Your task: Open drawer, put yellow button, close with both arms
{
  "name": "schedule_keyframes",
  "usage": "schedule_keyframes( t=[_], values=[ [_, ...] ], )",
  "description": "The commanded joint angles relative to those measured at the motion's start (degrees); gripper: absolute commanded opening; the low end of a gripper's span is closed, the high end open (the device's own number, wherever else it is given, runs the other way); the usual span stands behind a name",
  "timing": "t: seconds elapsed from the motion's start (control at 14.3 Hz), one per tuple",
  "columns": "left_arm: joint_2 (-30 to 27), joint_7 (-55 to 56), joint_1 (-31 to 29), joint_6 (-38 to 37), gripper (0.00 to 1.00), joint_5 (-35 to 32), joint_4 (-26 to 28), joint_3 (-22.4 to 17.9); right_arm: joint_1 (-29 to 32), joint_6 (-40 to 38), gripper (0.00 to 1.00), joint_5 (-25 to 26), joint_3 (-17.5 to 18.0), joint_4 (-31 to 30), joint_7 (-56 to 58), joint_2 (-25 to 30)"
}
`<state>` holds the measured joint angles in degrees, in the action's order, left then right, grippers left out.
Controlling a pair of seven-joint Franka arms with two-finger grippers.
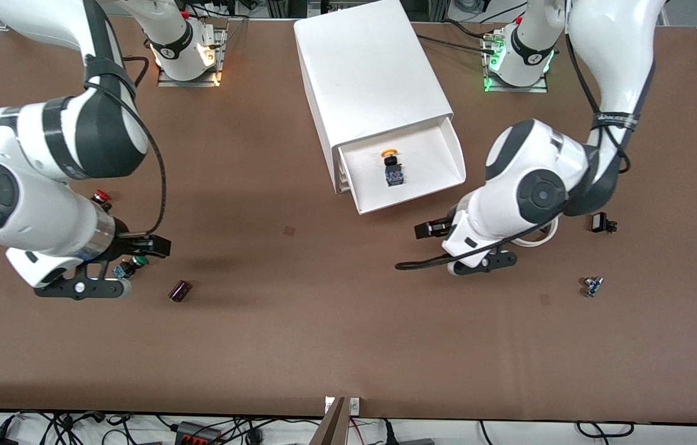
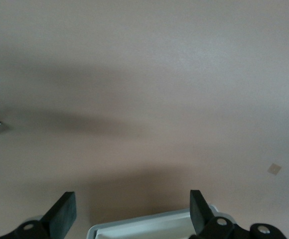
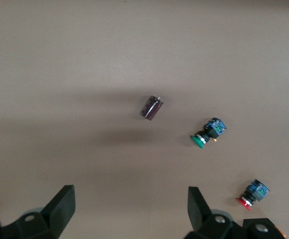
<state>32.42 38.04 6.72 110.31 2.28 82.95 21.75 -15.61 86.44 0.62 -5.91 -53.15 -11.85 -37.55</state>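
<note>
The drawer (image 1: 432,154), the uppermost one of the white cabinet (image 1: 370,74), stands pulled out. The yellow button (image 1: 392,167) lies inside it, its cap toward the cabinet. My left gripper (image 1: 430,230) is open over the table just in front of the drawer. In the left wrist view the left gripper (image 2: 132,209) holds nothing, and the drawer's front rim (image 2: 149,225) shows between its fingers. My right gripper (image 1: 149,245) hangs open and empty over the table at the right arm's end; in the right wrist view the right gripper (image 3: 129,204) has bare table between its fingers.
A green-capped button (image 1: 131,266) (image 3: 208,133), a red-capped button (image 1: 100,198) (image 3: 251,194) and a dark cylinder (image 1: 180,290) (image 3: 152,107) lie near the right gripper. At the left arm's end lie a small black part (image 1: 600,222), a small blue part (image 1: 592,285) and a white ring (image 1: 540,240).
</note>
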Motion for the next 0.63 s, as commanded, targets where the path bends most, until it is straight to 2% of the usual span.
schedule_keyframes(
  t=[0.0, 0.28, 0.56],
  values=[
    [-4.99, 2.12, -0.22, 3.95, 1.00, -0.43, 8.09, 0.23, 3.29, -0.22, 1.00, -0.18, 1.07, -1.78, 0.78, 2.04],
    [-5.96, 3.18, 0.40, 3.51, 1.00, -0.26, 11.70, 1.72, 5.67, -0.04, 1.00, -0.27, 0.90, -1.69, 2.89, 3.36],
    [-8.50, 6.42, -0.30, 3.16, 1.00, -0.08, 15.91, 6.63, 8.12, -0.57, 1.00, -0.36, 0.81, -1.95, 7.62, 5.64]
  ],
)
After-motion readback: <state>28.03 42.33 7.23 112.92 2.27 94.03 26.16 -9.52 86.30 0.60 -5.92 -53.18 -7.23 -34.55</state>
